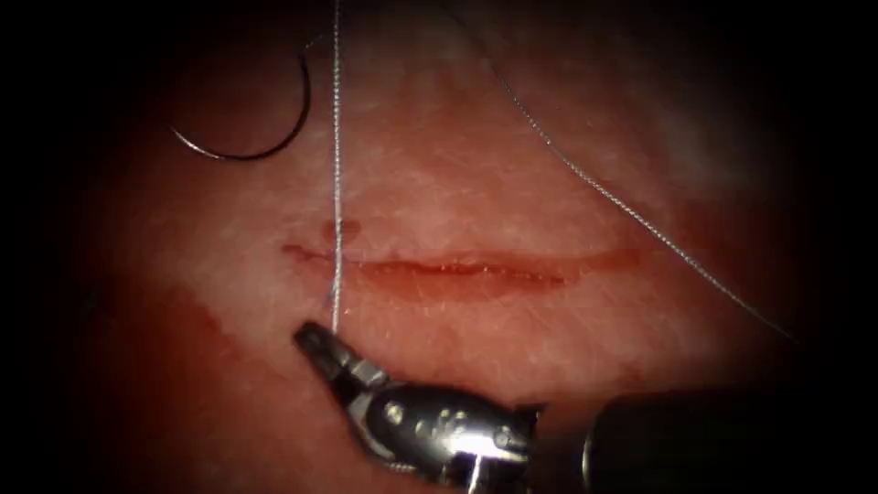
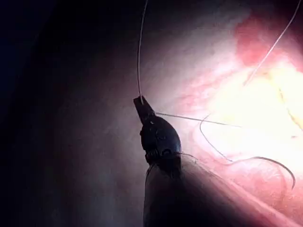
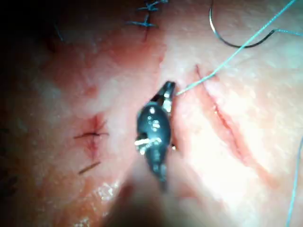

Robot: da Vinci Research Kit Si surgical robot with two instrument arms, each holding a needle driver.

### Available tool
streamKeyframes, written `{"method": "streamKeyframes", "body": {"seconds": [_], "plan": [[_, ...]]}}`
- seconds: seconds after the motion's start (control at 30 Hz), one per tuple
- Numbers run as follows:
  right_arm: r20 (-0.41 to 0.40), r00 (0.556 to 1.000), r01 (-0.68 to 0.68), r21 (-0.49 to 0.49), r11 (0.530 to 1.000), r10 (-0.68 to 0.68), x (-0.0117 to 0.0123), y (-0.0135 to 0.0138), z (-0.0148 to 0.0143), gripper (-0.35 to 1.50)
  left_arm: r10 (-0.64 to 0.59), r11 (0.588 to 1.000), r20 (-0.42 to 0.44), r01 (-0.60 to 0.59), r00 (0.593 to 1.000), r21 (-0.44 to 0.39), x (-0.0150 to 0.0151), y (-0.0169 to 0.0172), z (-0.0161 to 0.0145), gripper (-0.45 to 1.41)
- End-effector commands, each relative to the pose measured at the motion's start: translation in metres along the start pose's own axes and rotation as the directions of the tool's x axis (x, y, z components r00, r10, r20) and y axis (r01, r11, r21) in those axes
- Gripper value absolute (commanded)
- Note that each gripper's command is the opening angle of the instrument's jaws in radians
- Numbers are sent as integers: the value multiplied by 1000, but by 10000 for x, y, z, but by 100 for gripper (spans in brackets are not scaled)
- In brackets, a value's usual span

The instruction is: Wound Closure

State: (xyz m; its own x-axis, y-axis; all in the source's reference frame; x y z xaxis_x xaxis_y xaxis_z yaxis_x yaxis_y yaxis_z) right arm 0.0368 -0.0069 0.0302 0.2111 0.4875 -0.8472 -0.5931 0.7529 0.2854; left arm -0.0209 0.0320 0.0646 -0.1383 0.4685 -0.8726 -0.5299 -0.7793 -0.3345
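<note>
The cut point(image 1: 466, 268) runs across the tissue point(image 1: 512, 174). My right tool point(image 1: 314, 338) comes in from the lower right, its jaws shut on the thread point(image 1: 337, 183) just below the cut's left end. From there the thread runs taut straight up over the cut. The same right tool point(image 3: 169, 89) grips the thread point(image 3: 222, 64) in the right wrist view. The curved needle point(image 1: 265, 146) lies free on the tissue's surface, above the cut's left end, held by neither tool. In the left wrist view my left tool point(image 2: 140, 102) is shut on the thread point(image 2: 139, 56).
A second strand of thread point(image 1: 631, 215) slants from the top centre down to the right, crossing beyond the cut's right end. Red fluid point(image 1: 215, 325) stains the tissue at lower left. Older stitches point(image 3: 146, 14) and a small closed mark point(image 3: 92, 135) sit beside the right tool.
</note>
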Motion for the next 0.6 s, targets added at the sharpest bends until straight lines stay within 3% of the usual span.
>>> {"method": "streamKeyframes", "body": {"seconds": [0.03,0.2,0.6], "plan": [[15,1000,5,17,1000,-5,-15,-22,1,-35,-2,1000,1,2,1000,-2,-7,4,5,-45],[39,999,29,40,999,-30,-30,-40,1,-35,-3,1000,-2,3,1000,0,-7,3,5,-45],[36,999,20,44,999,-22,-21,-35,2,-35,0,1000,-8,0,1000,-11,-11,16,0,-45]]}}
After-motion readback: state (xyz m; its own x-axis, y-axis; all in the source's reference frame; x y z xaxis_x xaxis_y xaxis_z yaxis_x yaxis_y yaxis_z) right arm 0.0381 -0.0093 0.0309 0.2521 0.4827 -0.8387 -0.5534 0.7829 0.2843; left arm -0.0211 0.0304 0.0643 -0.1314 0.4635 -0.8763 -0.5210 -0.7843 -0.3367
